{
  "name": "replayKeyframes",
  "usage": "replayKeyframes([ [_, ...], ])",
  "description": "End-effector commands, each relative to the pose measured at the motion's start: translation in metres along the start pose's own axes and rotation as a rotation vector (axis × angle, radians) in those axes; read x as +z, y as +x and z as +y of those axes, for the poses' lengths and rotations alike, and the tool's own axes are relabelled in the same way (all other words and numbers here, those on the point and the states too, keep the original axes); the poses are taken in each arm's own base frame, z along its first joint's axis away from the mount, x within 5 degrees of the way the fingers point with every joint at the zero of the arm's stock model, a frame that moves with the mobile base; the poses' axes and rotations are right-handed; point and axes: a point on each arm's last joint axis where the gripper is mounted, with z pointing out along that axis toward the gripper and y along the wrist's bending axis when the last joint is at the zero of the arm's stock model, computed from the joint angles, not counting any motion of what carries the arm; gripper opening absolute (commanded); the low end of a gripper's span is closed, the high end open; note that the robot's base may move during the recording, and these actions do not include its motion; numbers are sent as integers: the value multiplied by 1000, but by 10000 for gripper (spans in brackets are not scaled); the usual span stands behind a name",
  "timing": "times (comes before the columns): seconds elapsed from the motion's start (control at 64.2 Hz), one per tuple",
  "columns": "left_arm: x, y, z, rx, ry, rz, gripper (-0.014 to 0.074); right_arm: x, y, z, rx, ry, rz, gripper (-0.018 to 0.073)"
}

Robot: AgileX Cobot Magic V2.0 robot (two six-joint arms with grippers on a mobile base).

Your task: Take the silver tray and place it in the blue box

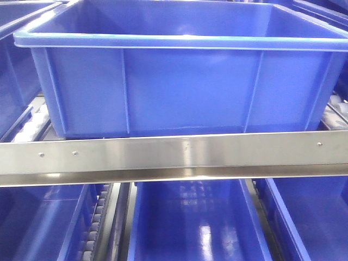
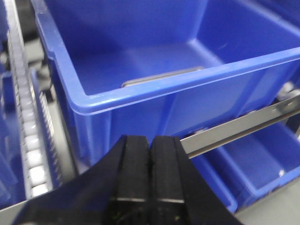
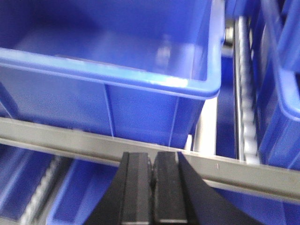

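A racking of blue crates filled every view, with a steel rail [image 1: 174,155] run across the front of the shelf and roller tracks [image 2: 29,140] laid along the sides so that crates could be slid in and out. More crates were stored on the level below [image 1: 198,223] and to either side.

The blue box [image 1: 185,87] was set squarely behind the rail, its thick lipped rim turned toward the cameras. The silver tray [image 2: 161,76] was found in the left wrist view alone — a thin bright edge lying flat on the floor of the box, near the front wall and partly hidden by the rim. From the front view the interior floor could not be seen, so the tray was concealed there; in the right wrist view only bare blue floor was shown.

The left gripper [image 2: 151,176] was held outside and below the box rim, its jaws pressed together with nothing between them. The right gripper [image 3: 152,187] was held likewise in front of the rail, jaws closed on nothing.

With the tray resting inside the box and both grippers empty and clear of it, the placing was judged done — only a retreat of the arms seemed left.
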Motion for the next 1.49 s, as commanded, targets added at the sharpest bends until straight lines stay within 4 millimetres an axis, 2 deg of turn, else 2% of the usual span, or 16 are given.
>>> replayKeyframes([
  [0.0,-9,-12,-3,9,39,-163,-95,-12,-13,1,-20,-22,-188,57],
  [0.078,-11,-10,-3,7,38,-166,-95,-17,-12,1,-19,-24,-215,57],
  [0.529,-11,-10,-3,7,38,-166,-96,-17,-11,1,-19,-20,-199,57],
  [0.592,-12,-10,-3,-62,42,-162,-96,-17,-11,1,-19,-20,-199,57],
  [0.638,-16,-11,-1,-116,37,-178,-96,-17,-11,1,-19,-20,-199,57],
  [0.716,-26,-11,3,-18,-18,-201,-96,-17,-11,1,-19,-20,-199,57],
  [0.778,-36,-8,7,-4,-67,-239,-96,-17,-11,1,-19,-20,-199,57],
  [0.965,-60,31,19,-80,-296,-319,-96,-17,-11,1,-19,-20,-199,57],
  [1.214,-53,106,32,-125,-508,-334,-97,-17,-11,1,-19,-20,-199,57],
  [1.355,-50,119,33,-162,-521,-210,-96,-17,-10,1,-19,-20,-196,57],
  [1.479,-50,120,33,-164,-521,-202,-96,-17,-10,1,-19,-20,-195,57],
])
